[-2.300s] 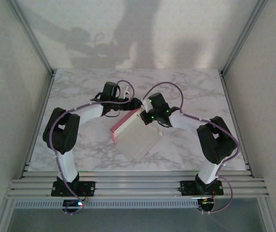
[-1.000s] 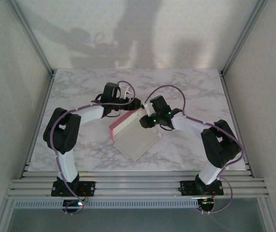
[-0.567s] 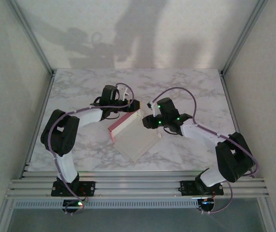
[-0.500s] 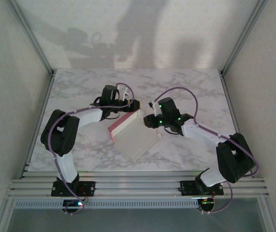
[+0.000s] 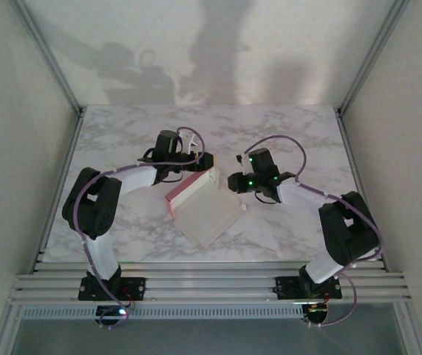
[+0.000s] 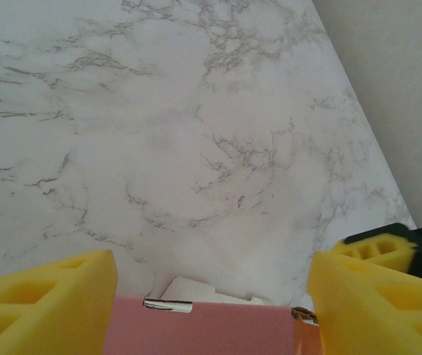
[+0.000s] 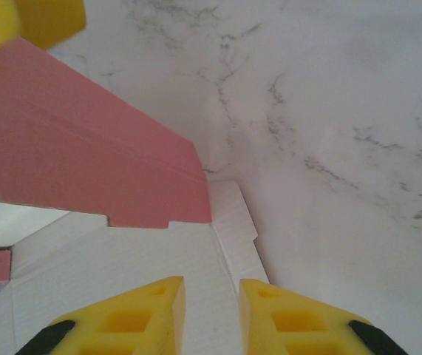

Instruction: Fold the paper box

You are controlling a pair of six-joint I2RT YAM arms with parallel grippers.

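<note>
The left arm [image 5: 133, 174] reaches out low and bends in toward the middle of the table. The left gripper [image 6: 211, 266] has its fingers wide apart. The pink wall [image 6: 203, 325] of the paper box [image 5: 211, 214] fills the gap between them. I cannot tell if they squeeze it. The right arm [image 5: 299, 194] is folded at the elbow. The right gripper [image 7: 212, 292] tips down with its fingers nearly together and nothing between them. It hangs just over the box's white floor [image 7: 122, 259].

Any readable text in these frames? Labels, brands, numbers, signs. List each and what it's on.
None readable.
The paper box: plain pink and off-white faces, no print in the top or wrist views.
The marble table: grey veining only.
The right arm: small green lights, no lettering legible.
</note>
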